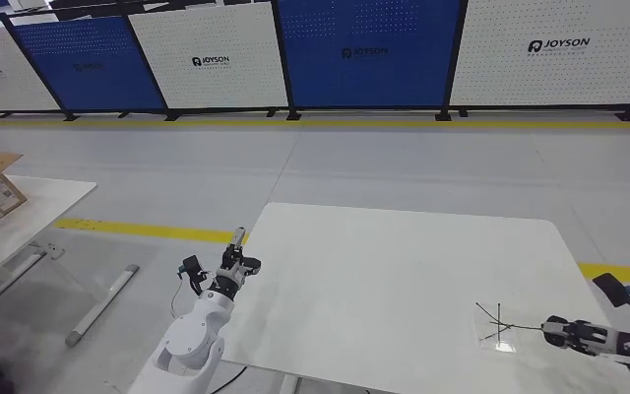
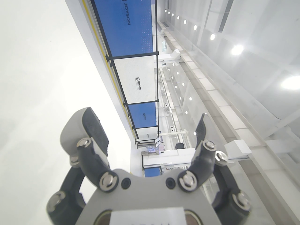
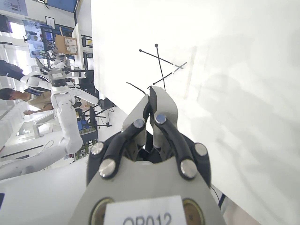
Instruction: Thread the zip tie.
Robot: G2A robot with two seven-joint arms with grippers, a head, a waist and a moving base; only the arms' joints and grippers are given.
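Note:
My right gripper is shut on a thin black zip tie, whose free end curves out beyond the fingertips. In the top view this gripper is low over the table's near right corner, with the held zip tie pointing toward three loose black zip ties. These loose ties lie crossed on the white table, their tails running under a clear plastic bag. My left gripper is open and holds nothing. It points level toward the far side at the table's left edge, far from the ties.
The white table is bare between the two arms. Its near edge runs close under the right arm. Off to the left stands a second table holding a cardboard box. Blue and white partition panels line the far side.

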